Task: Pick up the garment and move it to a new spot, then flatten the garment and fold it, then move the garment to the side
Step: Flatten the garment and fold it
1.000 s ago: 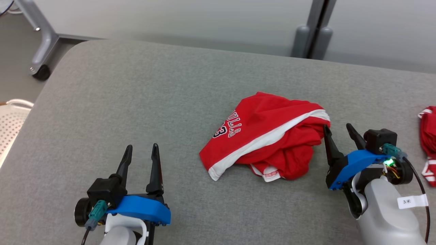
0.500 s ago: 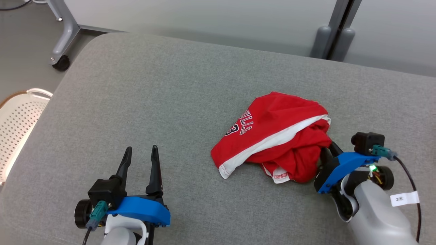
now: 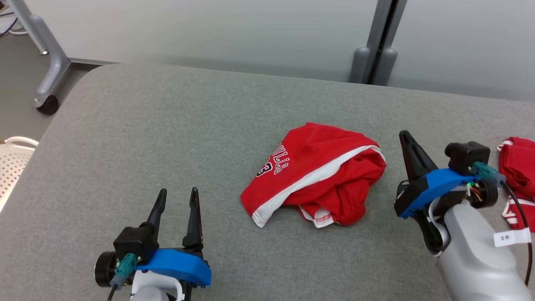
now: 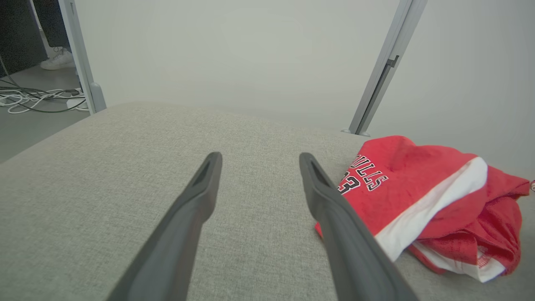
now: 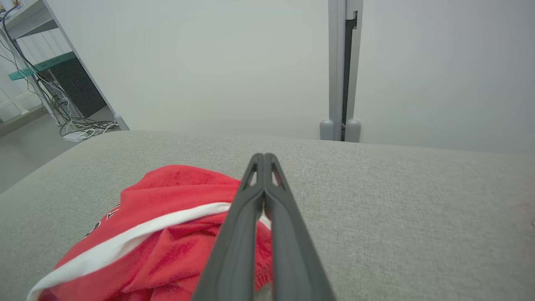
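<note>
We look down on a grey pad [image 3: 167, 125]. The left arm reaches up from 7 o'clock, its left claw [image 3: 178, 191] low over the pad, fingers pointing to 12 o'clock and standing apart with nothing between them. The left wrist view shows the same left claw [image 4: 260, 156] spread over bare pad, with the garment off at 3 o'clock.

The right arm enters from 5 o'clock, its pale forearm sloping up toward 11 o'clock. The right claw [image 3: 404, 134] is raised and tilted toward 11 o'clock, fingers pressed together. We see no cloth between them. It is just beside the garment's 3 o'clock edge and apart from it. In the right wrist view the right claw [image 5: 264, 155] makes one closed dark wedge, with the garment at 8 o'clock behind it.

The garment [image 3: 317, 167] is red with a white band and dark lettering. It lies crumpled near the middle of the pad. Its long axis runs from 8 o'clock to 2 o'clock, with the lettered end toward 9 o'clock and the bunched folds toward 4 o'clock.

We count two claws, one pad and two red pieces of clothing. The second garment [image 3: 516, 167] lies at the 3 o'clock edge, past the right arm.
</note>
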Available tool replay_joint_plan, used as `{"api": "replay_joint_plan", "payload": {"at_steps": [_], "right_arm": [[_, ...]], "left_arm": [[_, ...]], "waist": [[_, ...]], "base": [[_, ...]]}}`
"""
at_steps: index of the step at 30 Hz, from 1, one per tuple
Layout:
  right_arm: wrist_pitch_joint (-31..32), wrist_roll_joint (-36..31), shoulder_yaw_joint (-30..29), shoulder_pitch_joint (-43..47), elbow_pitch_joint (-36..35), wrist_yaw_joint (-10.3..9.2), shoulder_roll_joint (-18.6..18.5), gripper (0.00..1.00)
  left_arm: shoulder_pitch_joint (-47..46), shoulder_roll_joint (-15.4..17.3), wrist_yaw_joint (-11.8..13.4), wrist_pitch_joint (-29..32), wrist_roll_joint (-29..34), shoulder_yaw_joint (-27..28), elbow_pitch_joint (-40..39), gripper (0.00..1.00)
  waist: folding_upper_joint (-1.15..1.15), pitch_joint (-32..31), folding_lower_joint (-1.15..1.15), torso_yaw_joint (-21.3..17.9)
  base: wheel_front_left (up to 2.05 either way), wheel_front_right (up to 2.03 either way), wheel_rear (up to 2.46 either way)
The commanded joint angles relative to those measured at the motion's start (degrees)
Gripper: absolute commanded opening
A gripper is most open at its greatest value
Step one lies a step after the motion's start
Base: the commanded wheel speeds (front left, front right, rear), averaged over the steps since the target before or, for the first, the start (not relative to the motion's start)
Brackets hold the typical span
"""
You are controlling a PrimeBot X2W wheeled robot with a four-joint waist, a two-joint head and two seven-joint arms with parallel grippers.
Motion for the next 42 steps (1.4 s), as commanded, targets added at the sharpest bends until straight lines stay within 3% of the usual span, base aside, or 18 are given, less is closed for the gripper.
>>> {"api": "replay_joint_plan", "payload": {"at_steps": [1,5,7,8,13,19,29,30,31,32,34,35,42], "right_arm": [[0.07,-0.41,-0.21,1.31,-0.07,0.01,-0.71,0.00],[1.81,-0.93,-1.08,3.14,1.49,0.01,-0.51,0.00],[2.88,-1.07,-1.13,3.81,2.55,0.01,-0.14,0.45],[3.21,-1.04,-1.19,3.97,2.96,0.01,0.08,1.00],[5.36,3.36,-1.40,3.78,3.90,0.01,2.06,1.00],[9.69,8.06,0.01,1.66,4.56,0.01,1.89,1.00],[15.55,3.59,1.19,-6.24,13.94,0.01,1.34,1.00],[15.46,2.67,1.31,-6.93,14.84,0.01,1.33,0.91],[15.09,1.79,1.39,-7.59,15.61,0.01,1.44,0.49],[14.56,0.93,1.49,-8.18,16.26,0.01,1.53,0.39],[13.23,-0.45,1.48,-9.34,17.25,0.01,1.61,0.04],[12.61,-0.97,1.30,-9.79,17.63,0.01,1.76,0.00],[7.97,-2.77,0.59,-11.52,18.02,0.01,1.73,0.00]], "left_arm": [[-0.12,0.42,0.05,-0.04,0.00,0.18,-0.20,1.00],[-0.32,0.55,0.19,0.00,-0.13,-0.01,-0.65,1.00],[-0.55,0.50,0.17,0.03,-0.16,-0.16,-0.72,1.00],[-0.68,0.49,0.12,0.04,-0.19,-0.25,-0.74,1.00],[-1.32,0.52,0.15,-0.02,-0.29,-0.33,-0.64,1.00],[-2.02,0.45,0.29,-0.10,-0.33,-0.38,-0.57,1.00],[-2.80,-0.27,0.10,-0.25,-0.60,-0.33,-0.03,1.00],[-2.94,-0.36,0.12,-0.26,-0.62,-0.29,0.03,1.00],[-3.05,-0.45,0.14,-0.28,-0.65,-0.24,0.06,1.00],[-3.10,-0.52,0.13,-0.28,-0.65,-0.17,0.11,1.00],[-3.11,-0.62,0.17,-0.27,-0.69,0.02,0.20,1.00],[-3.05,-0.64,0.21,-0.29,-0.69,0.15,0.24,1.00],[-2.26,-0.45,0.38,-0.33,-0.45,0.64,0.16,1.00]], "waist": [[0.00,-0.10,0.00,-0.38],[0.00,0.57,0.00,-0.68],[0.00,1.02,0.00,-0.56],[0.00,1.30,0.00,-0.41],[0.00,2.41,0.00,0.45],[0.00,3.43,0.00,1.80],[0.00,4.75,0.00,3.67],[0.00,4.86,0.00,3.77],[0.00,4.96,0.00,3.85],[0.00,5.00,0.00,3.90],[0.00,5.02,0.00,3.87],[0.00,4.97,0.00,3.78],[0.00,4.11,0.00,2.12]], "base": [[0.00,0.00,0.00],[0.00,0.00,0.00],[0.00,0.00,0.00],[0.00,0.00,0.00],[0.00,0.00,0.00],[0.00,0.00,0.00],[0.00,0.00,0.00],[0.00,0.00,0.00],[0.00,0.00,0.00],[0.00,0.00,0.00],[0.00,0.00,0.00],[0.00,0.00,0.00],[0.00,0.00,0.00]]}}
